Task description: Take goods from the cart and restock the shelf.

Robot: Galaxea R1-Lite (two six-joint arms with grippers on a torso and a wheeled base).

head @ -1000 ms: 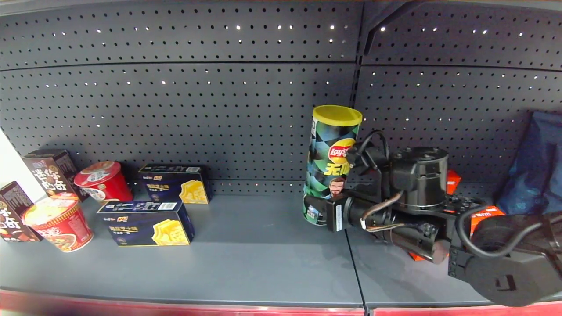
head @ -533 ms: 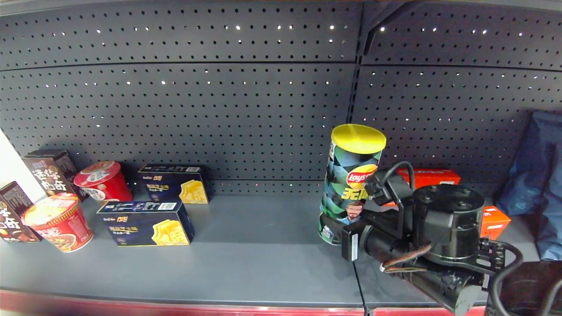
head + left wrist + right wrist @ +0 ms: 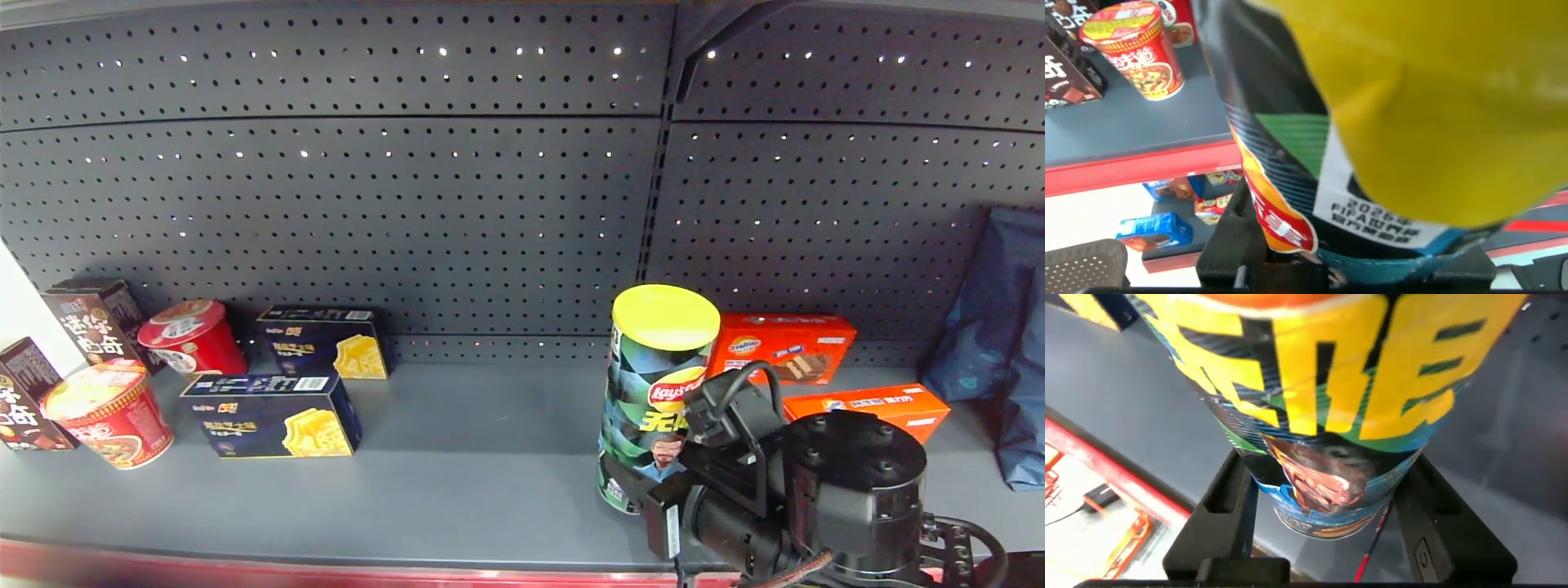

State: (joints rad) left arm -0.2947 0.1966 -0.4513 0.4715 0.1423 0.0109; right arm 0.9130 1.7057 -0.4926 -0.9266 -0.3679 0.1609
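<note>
Right wrist view: a chip can (image 3: 1323,416) is pinched low on its body between the two black fingers of the right gripper (image 3: 1327,510). In the left wrist view, another chip can (image 3: 1413,106) is clamped in the left gripper (image 3: 1355,257), out in front of the shelf's red edge. In the head view, the first can is held upright, yellow lid up, near the front of the grey shelf (image 3: 473,465), right of its middle; whether its base touches the board cannot be told. Just behind it, two orange boxes (image 3: 784,347) are stood on their long edges. At the left end, two dark blue boxes (image 3: 273,412), two red noodle cups (image 3: 110,412) and brown boxes (image 3: 90,322) are ranged. Blue bags (image 3: 1000,310) are leaned at the far right against the pegboard (image 3: 408,204).
</note>
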